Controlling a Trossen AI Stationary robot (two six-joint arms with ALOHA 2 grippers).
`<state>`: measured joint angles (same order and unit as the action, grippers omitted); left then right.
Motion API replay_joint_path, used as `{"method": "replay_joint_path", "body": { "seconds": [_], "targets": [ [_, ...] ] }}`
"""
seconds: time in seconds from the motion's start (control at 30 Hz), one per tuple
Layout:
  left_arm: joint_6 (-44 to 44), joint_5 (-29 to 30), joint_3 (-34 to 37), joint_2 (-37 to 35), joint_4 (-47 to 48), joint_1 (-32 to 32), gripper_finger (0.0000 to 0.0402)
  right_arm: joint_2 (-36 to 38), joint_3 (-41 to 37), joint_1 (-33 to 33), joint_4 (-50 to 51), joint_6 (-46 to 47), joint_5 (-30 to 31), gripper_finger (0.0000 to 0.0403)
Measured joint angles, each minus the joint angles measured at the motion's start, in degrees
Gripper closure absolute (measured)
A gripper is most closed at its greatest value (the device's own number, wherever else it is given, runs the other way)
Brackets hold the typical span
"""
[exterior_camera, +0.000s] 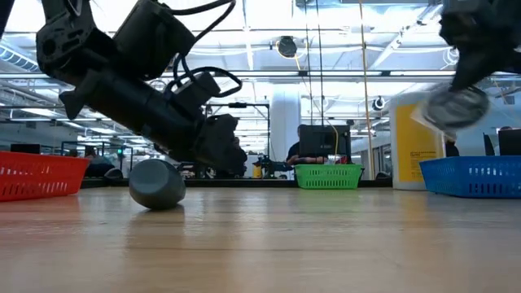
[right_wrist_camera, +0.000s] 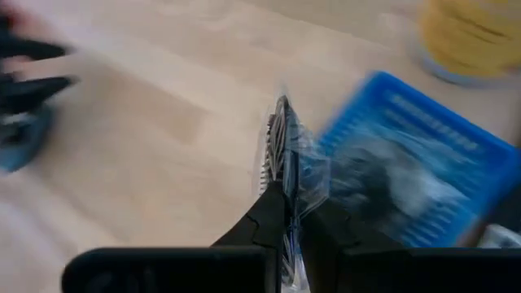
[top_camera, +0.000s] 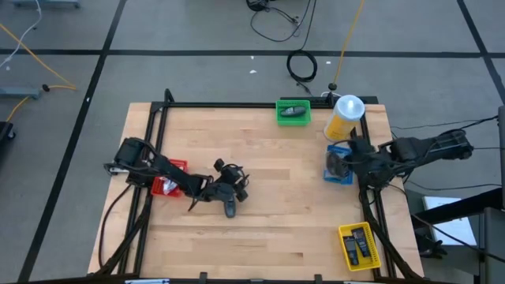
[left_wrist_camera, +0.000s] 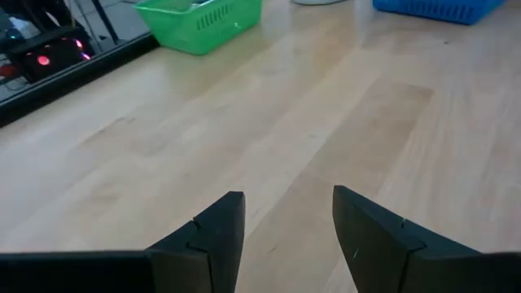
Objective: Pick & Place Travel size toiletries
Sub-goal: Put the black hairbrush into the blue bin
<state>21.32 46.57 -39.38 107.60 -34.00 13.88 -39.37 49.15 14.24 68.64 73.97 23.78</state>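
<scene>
My right gripper (top_camera: 344,160) is shut on a dark grey round flat packet in clear wrap (exterior_camera: 456,106), held up over the blue basket (top_camera: 339,167), which holds more dark packets. My left gripper (top_camera: 234,189) hangs open at mid-table with bare wood between its fingers (left_wrist_camera: 285,220). A dark grey rounded item (top_camera: 230,208) lies on the table just to its near side, also seen low down in the low view (exterior_camera: 157,184). The green basket (top_camera: 293,111) holds one dark item, and the yellow basket (top_camera: 359,244) holds slim dark tubes. My right gripper pinches the round packet between its two fingers, at the packet's upper rim. The packet stands edge-on beyond the fingertips, its clear wrap (right_wrist_camera: 308,167) flaring out beside it. It is lifted clear above the blue basket (right_wrist_camera: 407,187).
A tall yellow bottle with a white cap (top_camera: 345,117) stands just beyond the blue basket, close to my right arm. A red basket (top_camera: 168,177) sits under my left arm. A black frame (top_camera: 237,105) borders the table. Bare wood lies between the two arms.
</scene>
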Motion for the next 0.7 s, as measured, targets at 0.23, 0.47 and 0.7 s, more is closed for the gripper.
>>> {"method": "replay_joint_path", "body": {
  "seconds": [0.23, 0.47, 0.7],
  "targets": [
    [-0.3, -0.6, 0.0, 0.1, 0.0, -0.3, 0.0215, -0.4, -0.2, 0.0, 8.5, 10.8, 4.7, 0.0385],
    [-1.4, -3.2, 0.0, 0.1, 0.1, -0.2, 0.0215, -0.4, -6.8, -2.5, 4.6, 14.1, 2.9, 0.0385],
    [-1.4, -4.0, 0.0, 0.1, 0.1, -0.3, 0.0215, -0.8, -9.0, -6.7, -0.7, 10.5, 1.7, 0.0379]
  ]
}}
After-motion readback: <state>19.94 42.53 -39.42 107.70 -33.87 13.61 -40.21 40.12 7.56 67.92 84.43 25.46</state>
